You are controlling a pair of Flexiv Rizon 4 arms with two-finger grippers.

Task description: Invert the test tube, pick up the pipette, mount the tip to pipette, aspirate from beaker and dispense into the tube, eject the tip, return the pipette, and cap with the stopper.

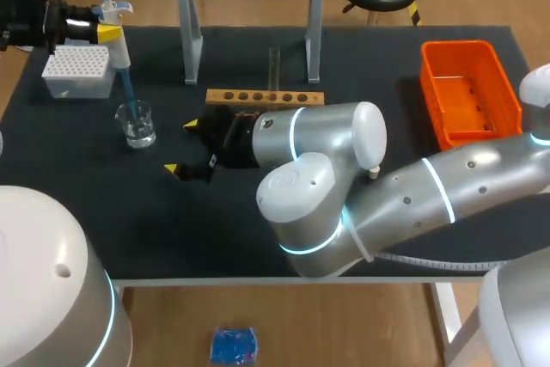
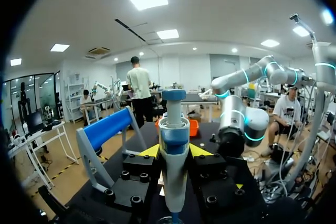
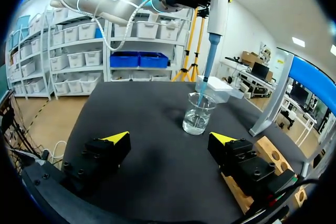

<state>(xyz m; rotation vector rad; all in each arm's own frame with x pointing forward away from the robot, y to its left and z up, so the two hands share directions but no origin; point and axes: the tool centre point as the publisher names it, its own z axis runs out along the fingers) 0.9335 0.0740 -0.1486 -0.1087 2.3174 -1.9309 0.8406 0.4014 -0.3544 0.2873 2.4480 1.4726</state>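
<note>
Pinching pipette (image 1: pixel 119 49) over beaker (image 1: pixel 136 124) near table's (image 1: pixel 103 186) left edge, left hand (image 1: pixel 107 33); right hand (image 1: pixel 181 147) spread.

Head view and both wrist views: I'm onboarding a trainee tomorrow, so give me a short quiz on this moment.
1. True or false: the right gripper is shut on the clear glass beaker.
2. Multiple choice: where is the end of the blue pipette tip? A inside the beaker; B hanging well above its rim; C pressed against its outer wall.
3. Short answer: which gripper holds the white and blue pipette?

Key
1. False: its fingers stand open, with the beaker ahead of them and untouched.
2. A.
3. The left gripper.
</note>
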